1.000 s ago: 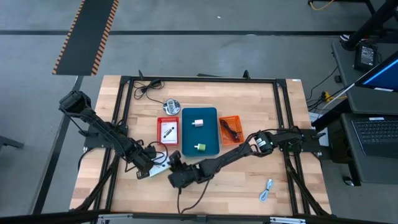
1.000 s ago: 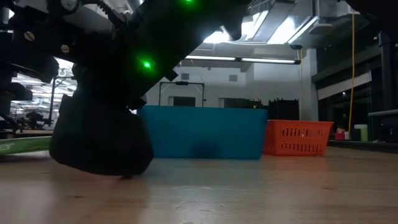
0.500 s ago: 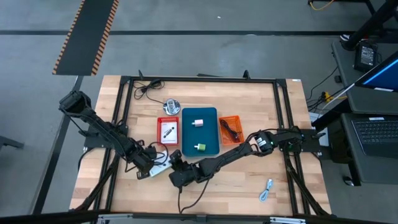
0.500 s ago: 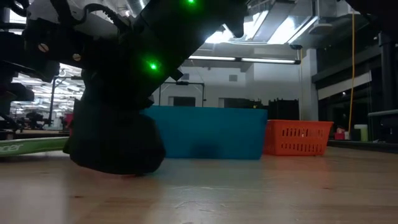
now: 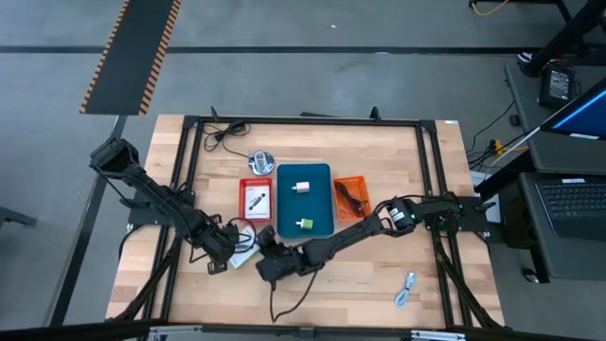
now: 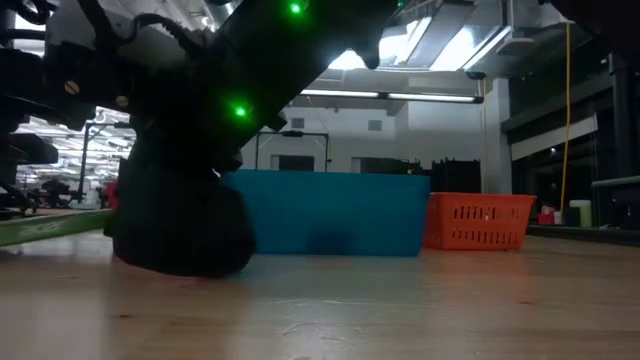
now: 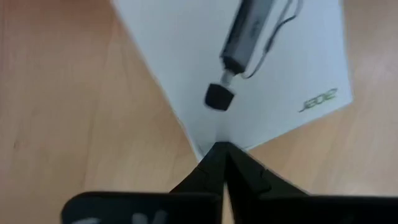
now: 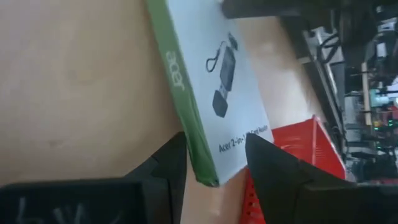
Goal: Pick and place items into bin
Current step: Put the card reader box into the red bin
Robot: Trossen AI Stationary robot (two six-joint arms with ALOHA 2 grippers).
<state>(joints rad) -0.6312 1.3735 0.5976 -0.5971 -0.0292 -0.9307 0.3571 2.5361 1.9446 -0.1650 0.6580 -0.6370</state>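
Observation:
A white box (image 5: 244,252) with a green side and a printed black stick lies near the table's front left, between my two grippers. My left gripper (image 5: 225,258) is shut at one of its corners. My right gripper (image 8: 216,140) reaches across the table to the box's other end, open, one finger beside the green side (image 8: 186,124) and one over the white face. The teal bin (image 5: 323,180) holds a pale block (image 5: 303,187) and a green cube (image 5: 305,224). My left gripper holds nothing, its shut fingertips at one corner of the white box (image 7: 205,149), coming from above and pointing steeply down. The box's green edge (image 6: 45,228) slants a little above the table. My right gripper: I cannot tell whether its fingers touch the box.
A red tray (image 5: 243,201) with a white card stands left of the bin, an orange basket (image 5: 363,185) with a dark cable right of it. A silver round object (image 5: 261,161) and a black cable (image 5: 225,133) lie farther back, a blue-white cable (image 5: 407,289) near the front right.
The white box has shifted slightly between the two grippers, and its green edge now slants up more in the low view. My right gripper has rolled a little at the wrist and edged toward the box.

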